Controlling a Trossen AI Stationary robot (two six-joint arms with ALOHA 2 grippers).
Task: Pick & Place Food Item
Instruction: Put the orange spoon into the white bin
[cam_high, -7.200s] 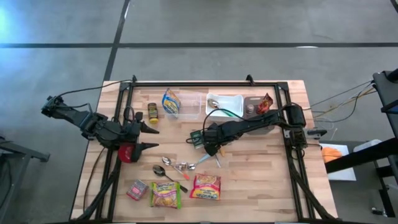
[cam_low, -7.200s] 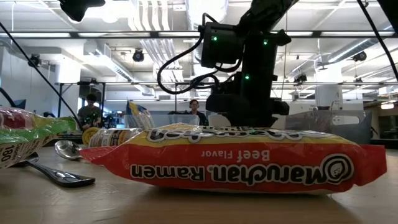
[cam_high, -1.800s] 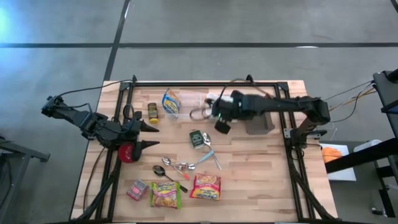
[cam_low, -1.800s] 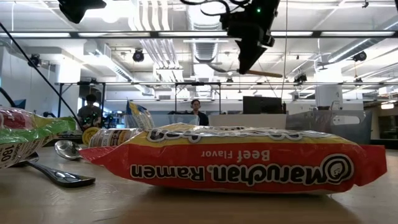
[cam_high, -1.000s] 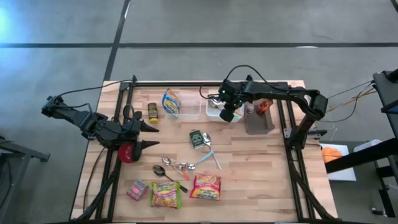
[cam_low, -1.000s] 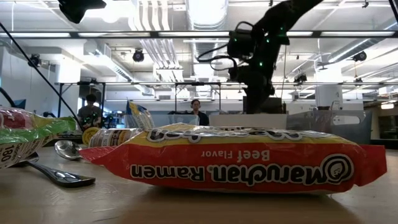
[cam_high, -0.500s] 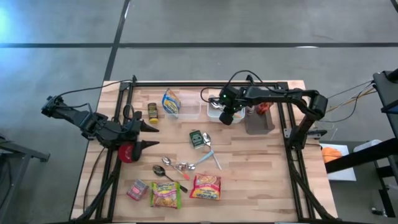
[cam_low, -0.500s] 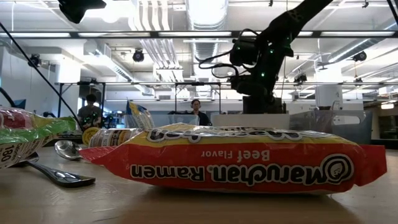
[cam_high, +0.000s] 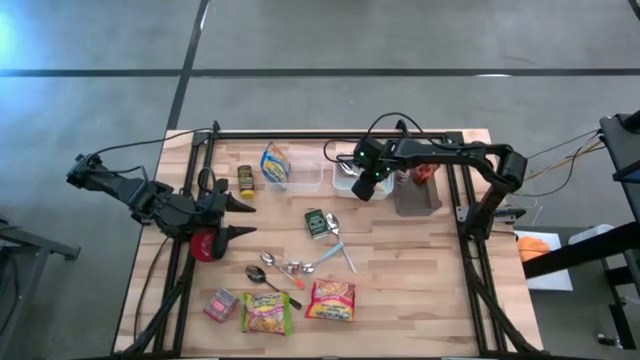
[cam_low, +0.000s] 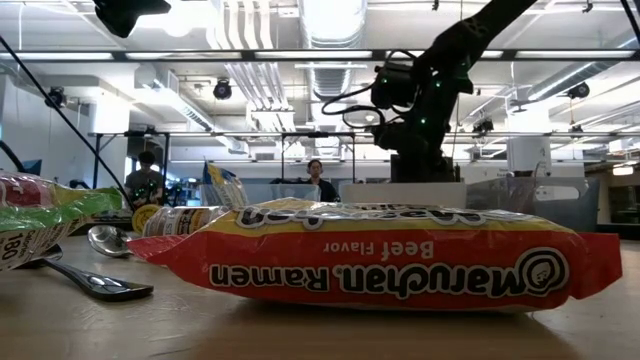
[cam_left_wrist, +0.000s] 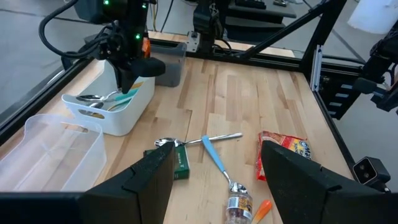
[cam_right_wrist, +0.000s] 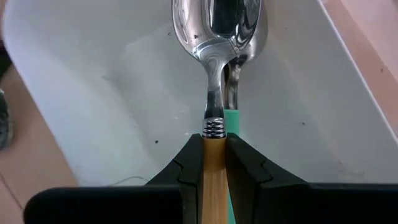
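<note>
My right gripper is over the white bin, at the table's far side, shut on a spoon with a yellow handle. The spoon's bowl is down inside the bin, over another spoon with a green handle. My left gripper waits open at the table's left with nothing between its fingers. Food items lie on the table: two ramen packs near the front edge and a green packet in the middle. My right gripper pinches the spoon's yellow handle between its two fingers, just behind the metal collar. The fingers point steeply down from above and run along the handle. The spoon's bowl reaches ahead of them into the white bin; whether it touches the spoon beneath, I cannot tell.
A clear bin with a chip bag and a jar stand at the far left. A grey bin with a red packet is right of the white bin. Loose spoons lie mid-table. A black frame rims the table.
My right gripper has risen a little and moved across to the white bin with the spoon. It first closed on the handle.
</note>
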